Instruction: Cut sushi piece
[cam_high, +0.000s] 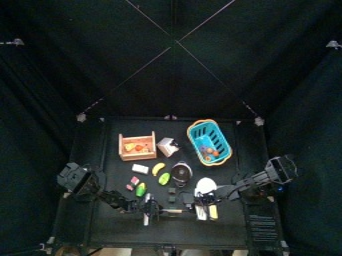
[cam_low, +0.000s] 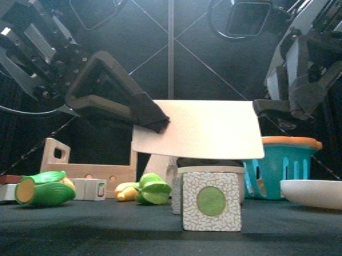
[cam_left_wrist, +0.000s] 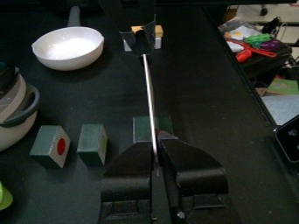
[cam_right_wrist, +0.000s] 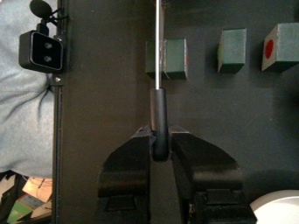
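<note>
My left gripper (cam_left_wrist: 156, 157) pinches the knife (cam_left_wrist: 145, 83); its blade hangs above the sushi piece (cam_low: 213, 200), and could topple it if off-centre.

We see a dim, curtained scene from above, the white bowl (cam_left_wrist: 68, 46) glaring, and the near sushi piece (cam_low: 211, 200) softly blurred.

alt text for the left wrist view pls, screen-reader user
The left gripper is shut on the thin blade of a knife, which runs edge-on across the black table. Beside the blade lie green sushi pieces, one showing a red centre; a white bowl sits farther off.
</note>
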